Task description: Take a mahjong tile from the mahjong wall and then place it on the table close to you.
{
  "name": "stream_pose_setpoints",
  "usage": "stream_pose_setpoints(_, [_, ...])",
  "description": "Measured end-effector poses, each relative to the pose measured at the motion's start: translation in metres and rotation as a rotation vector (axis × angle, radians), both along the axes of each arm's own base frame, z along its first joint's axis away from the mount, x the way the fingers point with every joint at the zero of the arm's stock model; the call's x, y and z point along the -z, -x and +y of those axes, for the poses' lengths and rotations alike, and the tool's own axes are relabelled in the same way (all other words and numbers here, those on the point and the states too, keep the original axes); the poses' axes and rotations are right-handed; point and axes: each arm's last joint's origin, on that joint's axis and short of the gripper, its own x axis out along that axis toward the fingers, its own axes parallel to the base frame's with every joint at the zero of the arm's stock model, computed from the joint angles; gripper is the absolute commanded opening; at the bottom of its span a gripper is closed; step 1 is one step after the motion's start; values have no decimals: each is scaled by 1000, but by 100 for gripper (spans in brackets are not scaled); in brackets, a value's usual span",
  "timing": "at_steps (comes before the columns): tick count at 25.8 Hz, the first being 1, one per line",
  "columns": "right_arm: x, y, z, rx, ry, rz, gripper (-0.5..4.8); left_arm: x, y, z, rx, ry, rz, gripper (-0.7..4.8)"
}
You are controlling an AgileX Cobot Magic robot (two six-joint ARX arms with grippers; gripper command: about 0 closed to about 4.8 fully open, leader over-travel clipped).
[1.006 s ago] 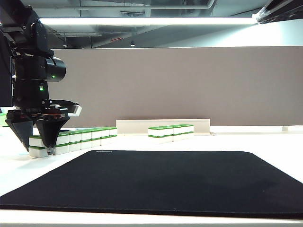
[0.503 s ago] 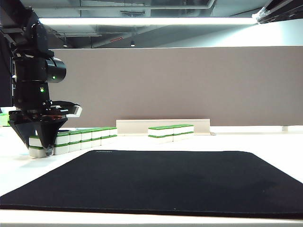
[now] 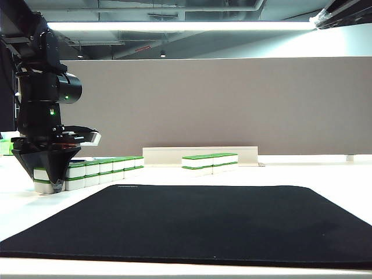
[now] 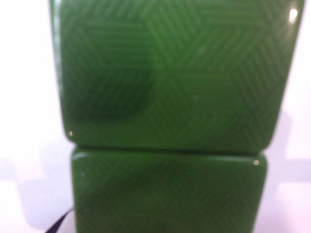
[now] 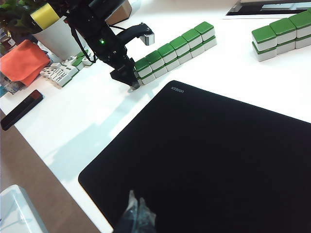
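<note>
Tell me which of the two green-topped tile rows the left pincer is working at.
The longer mahjong wall, on the left of the exterior view. The left pincer straddles its near end tile; the shorter row sits apart, untouched.

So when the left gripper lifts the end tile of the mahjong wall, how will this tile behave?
The end tile looks like a hard block, so it should stay stiff and not roll. Its glossy green top hints it may slip between the left gripper's fingers. The mahjong wall has tiles packed close together, so neighbours might shift. The right gripper waits over the mat.
</note>
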Motion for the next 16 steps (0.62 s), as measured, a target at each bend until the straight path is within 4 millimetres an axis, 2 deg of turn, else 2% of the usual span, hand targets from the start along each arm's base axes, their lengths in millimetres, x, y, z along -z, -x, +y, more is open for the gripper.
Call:
stream_pose_setpoints(9, [0,0,0,0,0,0,-1,-3,0,0,-3,-5,46,230])
stream_pose_setpoints(10, [0,0,0,0,0,0,-1,-5,0,0,-4,-7,65,213])
stream_pose_setpoints(12, [0,0,0,0,0,0,-1,-17,0,0,-4,-9,81,127])
stream_pose_setpoints(13, [0,0,0,0,0,0,-1,-26,-1,0,-4,-7,64,123])
stream_pose_setpoints(16, [0,0,0,0,0,0,-1,-34,1,0,-4,-5,57,123])
